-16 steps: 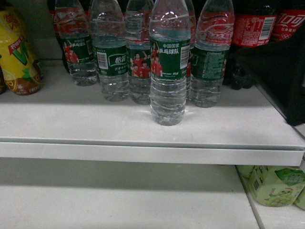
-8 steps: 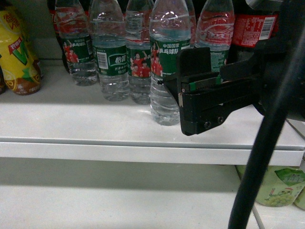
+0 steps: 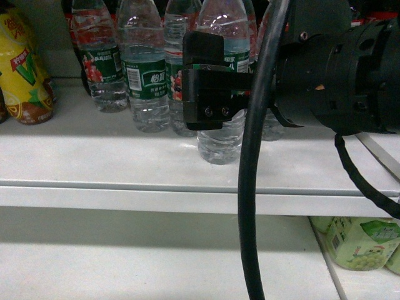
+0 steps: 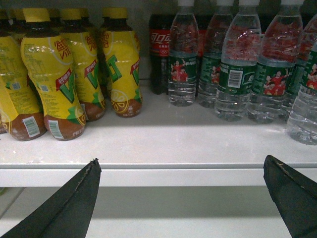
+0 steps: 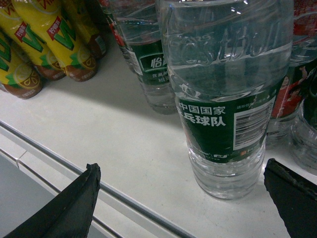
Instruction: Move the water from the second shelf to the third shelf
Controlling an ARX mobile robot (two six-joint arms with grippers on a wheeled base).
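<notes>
The water (image 3: 219,140) is a clear ribbed bottle with a green label, standing alone at the front of a white shelf (image 3: 125,156). Several like bottles (image 3: 145,75) stand in a row behind it. My right gripper (image 3: 209,84) hangs at label height in front of this bottle and covers its middle. In the right wrist view the gripper (image 5: 182,164) is open; the water (image 5: 225,124) stands just beyond the fingertips, nearer the right finger, untouched. My left gripper (image 4: 181,159) is open and empty before the shelf edge, with the water (image 4: 304,109) at the far right.
Yellow drink bottles (image 3: 22,69) fill the shelf's left end and dark cola bottles (image 4: 159,49) stand at the back. A lower white shelf (image 3: 156,256) carries green packs (image 3: 359,240) at its right. The right arm's black cable (image 3: 256,187) hangs across the head view.
The right arm has come in from the right and moved left and up, from beside the front bottle's base to across its label. The bottles have not moved.
</notes>
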